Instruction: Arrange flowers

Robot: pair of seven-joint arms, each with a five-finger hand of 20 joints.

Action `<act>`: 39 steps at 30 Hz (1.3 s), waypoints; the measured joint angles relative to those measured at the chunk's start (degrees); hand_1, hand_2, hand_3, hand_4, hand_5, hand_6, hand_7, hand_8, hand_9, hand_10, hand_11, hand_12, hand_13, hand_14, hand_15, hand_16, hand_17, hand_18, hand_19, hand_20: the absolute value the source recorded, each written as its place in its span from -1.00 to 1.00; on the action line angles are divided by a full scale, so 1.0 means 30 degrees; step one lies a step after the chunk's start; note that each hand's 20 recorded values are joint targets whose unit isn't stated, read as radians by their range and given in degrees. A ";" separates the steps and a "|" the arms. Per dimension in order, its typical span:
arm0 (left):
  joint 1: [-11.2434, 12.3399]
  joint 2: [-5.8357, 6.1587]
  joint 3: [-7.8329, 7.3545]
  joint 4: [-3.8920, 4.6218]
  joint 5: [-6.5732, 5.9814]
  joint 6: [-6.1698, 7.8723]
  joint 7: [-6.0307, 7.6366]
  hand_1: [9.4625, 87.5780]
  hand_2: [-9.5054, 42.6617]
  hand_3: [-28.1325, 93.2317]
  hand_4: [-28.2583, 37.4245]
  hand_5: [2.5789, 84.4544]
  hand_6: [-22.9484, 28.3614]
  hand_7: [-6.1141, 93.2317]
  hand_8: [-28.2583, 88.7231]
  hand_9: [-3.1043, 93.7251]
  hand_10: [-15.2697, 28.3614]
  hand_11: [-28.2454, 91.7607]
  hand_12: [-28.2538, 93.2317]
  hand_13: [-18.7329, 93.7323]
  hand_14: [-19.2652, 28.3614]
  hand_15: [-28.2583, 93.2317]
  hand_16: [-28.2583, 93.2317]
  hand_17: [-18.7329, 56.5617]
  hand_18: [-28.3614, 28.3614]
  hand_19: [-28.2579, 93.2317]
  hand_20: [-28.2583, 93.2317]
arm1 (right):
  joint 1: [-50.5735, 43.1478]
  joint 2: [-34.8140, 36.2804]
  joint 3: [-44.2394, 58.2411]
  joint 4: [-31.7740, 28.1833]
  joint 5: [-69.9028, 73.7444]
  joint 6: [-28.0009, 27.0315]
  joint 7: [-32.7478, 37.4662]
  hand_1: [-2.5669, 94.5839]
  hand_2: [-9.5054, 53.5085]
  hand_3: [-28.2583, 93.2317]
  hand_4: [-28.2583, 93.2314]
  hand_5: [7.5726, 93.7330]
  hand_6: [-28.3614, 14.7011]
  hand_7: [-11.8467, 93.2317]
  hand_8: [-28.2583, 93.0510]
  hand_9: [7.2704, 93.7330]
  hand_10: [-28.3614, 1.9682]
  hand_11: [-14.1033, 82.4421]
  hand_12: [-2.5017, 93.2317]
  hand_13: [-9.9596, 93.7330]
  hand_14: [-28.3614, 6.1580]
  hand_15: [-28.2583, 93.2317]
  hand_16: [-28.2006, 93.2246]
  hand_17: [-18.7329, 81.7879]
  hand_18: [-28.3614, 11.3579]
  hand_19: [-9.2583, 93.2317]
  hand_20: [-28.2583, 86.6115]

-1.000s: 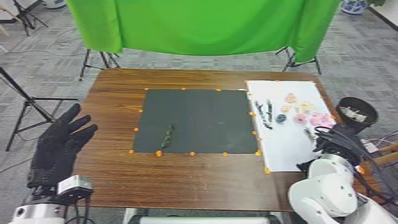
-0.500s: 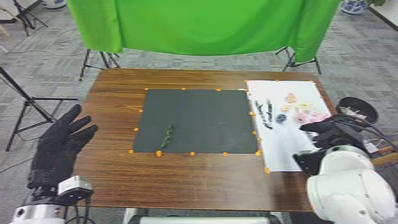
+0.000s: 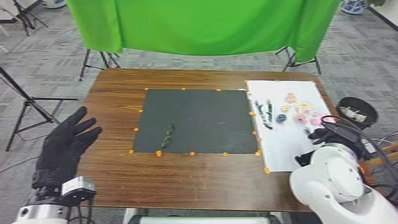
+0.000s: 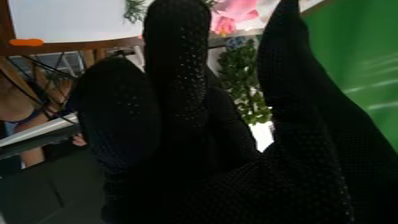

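At the left edge of the wooden table, the left hand is found open, its fingers extended and nothing held. On the dark sheet, a green stem is noted left of centre, its long axis running near to far, the far end leaning slightly right; one piece appears to have been placed. On the white sheet farther right, two dark sprigs are laid roughly lengthwise, with the pink flowers to their right. The right hand is positioned at that sheet's right edge, open and with nothing seen gripped. The governing relation is this — the pink flowers lie just forward and left of the right hand, which is plainly the nearer of the two. The next piece is judged due to be picked from there, for which a short inward approach would be required. Neighbouring blooms could be disturbed, as they are closely set. Beyond the sheet, a black container is recorded.
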 measured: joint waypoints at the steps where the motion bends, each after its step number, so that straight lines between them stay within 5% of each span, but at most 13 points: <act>1: -0.0006 -0.0035 0.0000 0.0000 0.0012 -0.0001 -0.0020 -0.51 -0.34 0.50 -0.86 -0.20 0.22 -0.65 -0.66 -0.31 0.48 -0.08 -0.35 -0.34 0.77 0.36 -0.70 -0.80 0.66 0.13 -0.31 | 0.0091 -0.0034 0.0000 0.0108 0.0183 -0.0161 0.0000 0.15 -0.86 0.49 -0.84 0.27 -0.69 -0.64 -0.69 0.20 -0.66 -0.31 -0.88 0.99 0.29 0.23 -0.37 0.94 0.32 1.00 -1.00; 14: -0.0321 0.0005 0.0104 0.0019 0.0013 -0.0121 0.0019 -0.51 -0.34 0.50 -0.85 -0.20 0.22 -0.65 -0.66 -0.31 0.49 -0.09 -0.35 -0.34 0.77 0.36 -0.70 -0.80 0.66 0.13 -0.31 | 0.1272 -0.0796 -0.0468 0.2186 0.2080 -0.1938 0.0591 0.32 -0.80 0.32 -0.77 0.28 -0.47 -0.62 -0.67 0.33 -0.54 -0.32 -0.74 0.97 0.30 0.27 -0.35 0.93 0.34 1.00 -1.00; 22: -0.0281 -0.0024 0.0071 0.0019 0.0050 -0.0211 -0.0013 -0.50 -0.34 0.50 -0.84 -0.20 0.22 -0.65 -0.66 -0.31 0.49 -0.09 -0.35 -0.34 0.77 0.36 -0.70 -0.80 0.66 0.13 -0.31 | 0.1274 -0.0752 -0.0545 0.2422 0.1867 -0.1858 0.0579 0.52 -0.88 0.19 -0.77 0.58 -0.08 -0.50 -0.37 0.75 -0.10 -0.54 -0.47 0.95 0.33 0.41 -0.33 0.84 0.17 1.00 -0.42; 28: -0.0256 0.0001 0.0114 0.0019 0.0013 -0.0212 0.0014 -0.51 -0.34 0.50 -0.84 -0.20 0.22 -0.65 -0.66 -0.31 0.49 -0.09 -0.35 -0.34 0.77 0.36 -0.71 -0.80 0.66 0.13 -0.31 | 0.1307 -0.0494 -0.1315 0.2762 0.0720 -0.1107 0.0426 0.53 -0.88 0.27 -0.84 0.65 -0.05 -0.46 -0.32 0.85 -0.01 -0.47 -0.37 0.95 0.39 0.47 -0.33 0.78 -0.02 1.00 -0.06; 39: -0.0084 -0.0043 0.0034 0.0011 0.0065 -0.0214 -0.0061 -0.51 -0.34 0.51 -0.84 -0.20 0.22 -0.65 -0.66 -0.31 0.49 -0.09 -0.35 -0.34 0.77 0.36 -0.70 -0.80 0.66 0.13 -0.31 | 0.0991 0.0224 -0.2246 0.2886 -0.1855 0.1368 0.0020 0.46 -0.92 0.48 -0.95 0.72 -0.15 -0.46 -0.25 0.86 0.05 -0.25 -0.38 0.95 0.49 0.54 -0.34 0.76 -0.10 1.00 0.08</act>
